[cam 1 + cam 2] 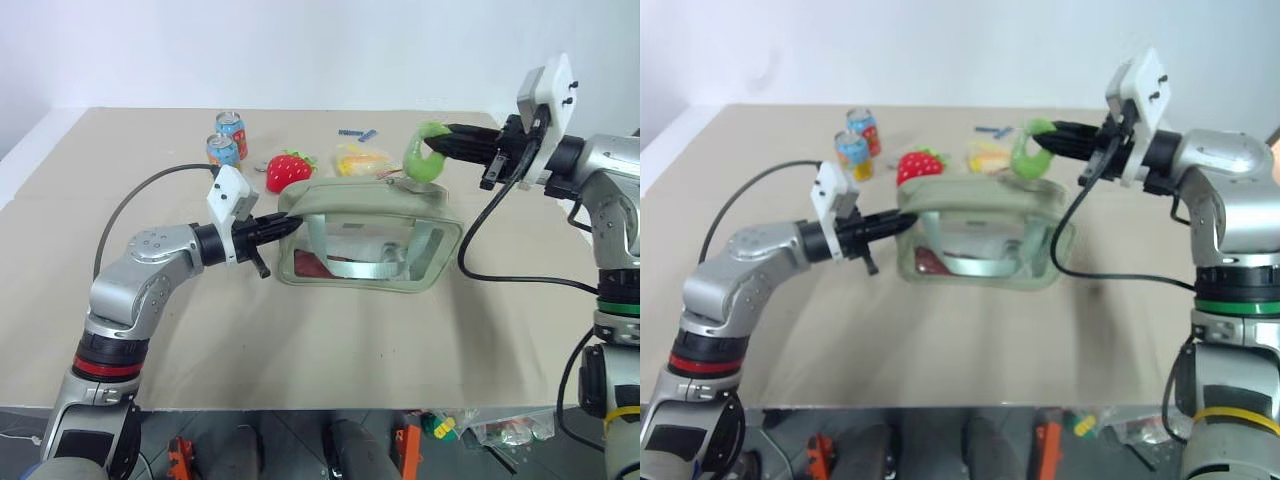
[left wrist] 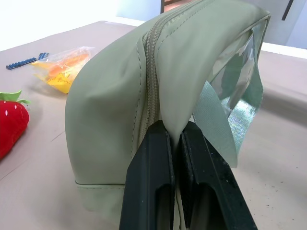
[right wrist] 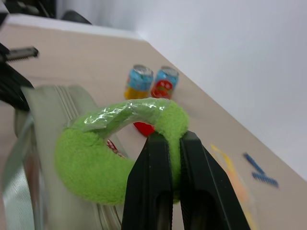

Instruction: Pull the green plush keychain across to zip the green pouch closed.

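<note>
The right gripper pinches the soft, squashy green plush keychain while the left gripper clamps the limp green pouch end, likely steadying light fabric.

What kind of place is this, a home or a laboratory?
Probably a lab or test room rather than a home: a plain beige table against a bare white wall, with assorted practice items laid out, such as two small drink cans and a strawberry plush.
</note>
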{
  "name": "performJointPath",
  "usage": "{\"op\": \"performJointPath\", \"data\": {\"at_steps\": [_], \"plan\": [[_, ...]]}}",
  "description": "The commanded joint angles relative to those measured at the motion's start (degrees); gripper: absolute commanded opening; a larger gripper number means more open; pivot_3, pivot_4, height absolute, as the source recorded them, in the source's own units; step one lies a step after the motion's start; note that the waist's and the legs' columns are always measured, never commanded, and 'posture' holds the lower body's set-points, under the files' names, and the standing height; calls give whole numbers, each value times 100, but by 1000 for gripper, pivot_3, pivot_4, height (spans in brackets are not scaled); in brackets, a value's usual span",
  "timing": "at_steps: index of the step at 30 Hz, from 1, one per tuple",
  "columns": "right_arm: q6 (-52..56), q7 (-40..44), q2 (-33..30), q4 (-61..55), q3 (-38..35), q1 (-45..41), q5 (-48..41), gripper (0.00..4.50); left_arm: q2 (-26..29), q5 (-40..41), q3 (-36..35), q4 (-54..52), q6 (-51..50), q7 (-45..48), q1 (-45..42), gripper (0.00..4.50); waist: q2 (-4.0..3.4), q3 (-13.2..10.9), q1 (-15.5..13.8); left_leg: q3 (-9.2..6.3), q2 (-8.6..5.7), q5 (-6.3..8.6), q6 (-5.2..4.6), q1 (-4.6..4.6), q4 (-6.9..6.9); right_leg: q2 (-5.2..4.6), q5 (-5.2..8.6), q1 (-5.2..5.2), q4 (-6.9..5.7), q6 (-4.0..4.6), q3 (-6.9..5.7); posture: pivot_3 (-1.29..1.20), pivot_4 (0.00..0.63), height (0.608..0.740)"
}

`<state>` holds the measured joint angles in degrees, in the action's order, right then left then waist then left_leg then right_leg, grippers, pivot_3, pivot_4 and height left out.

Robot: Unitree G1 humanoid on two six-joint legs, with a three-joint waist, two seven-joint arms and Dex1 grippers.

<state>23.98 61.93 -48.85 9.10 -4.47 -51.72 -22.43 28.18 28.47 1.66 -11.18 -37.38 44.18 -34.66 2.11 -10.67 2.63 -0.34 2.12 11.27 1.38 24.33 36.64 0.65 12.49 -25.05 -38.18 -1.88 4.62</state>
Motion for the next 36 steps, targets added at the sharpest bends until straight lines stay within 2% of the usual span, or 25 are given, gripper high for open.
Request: {"op": "performJointPath", "data": {"at_steps": [1,9,14,20,27,36], "plan": [[-153,-43,-353,101,-226,-92,202,27,55,-47,-79,-68,93,-27,-150,0,0,0,0,0,0,0,0,0,0,0,0,0,0,0,0,0,150,740],[-498,175,-1043,212,-13,397,889,27,27,-62,-81,-131,59,-71,-137,0,0,0,-1,4,-1,0,0,0,0,-1,2,0,0,-2,5,0,150,740],[-649,134,-1267,217,9,697,1178,27,33,-49,-78,-175,35,-88,-117,0,-1,0,3,8,-1,-1,1,-5,0,0,-1,1,0,-5,10,0,150,740],[-268,-156,-1105,-266,87,1194,1244,27,33,-65,-42,-173,42,-81,-153,0,-1,0,2,8,-2,-7,6,-7,2,0,-6,3,-1,-11,12,0,150,740],[-204,-521,-928,-942,662,2022,1786,27,24,-52,-46,-231,23,-125,-185,0,-2,1,6,9,-2,-8,7,-9,4,0,-8,4,-1,-13,13,0,150,740],[-672,-874,-391,-596,928,2144,2165,27,-16,33,-96,-329,-159,-281,-186,0,-1,2,12,10,-3,-23,10,-13,6,3,-22,7,-3,-22,18,0,150,740]]}}
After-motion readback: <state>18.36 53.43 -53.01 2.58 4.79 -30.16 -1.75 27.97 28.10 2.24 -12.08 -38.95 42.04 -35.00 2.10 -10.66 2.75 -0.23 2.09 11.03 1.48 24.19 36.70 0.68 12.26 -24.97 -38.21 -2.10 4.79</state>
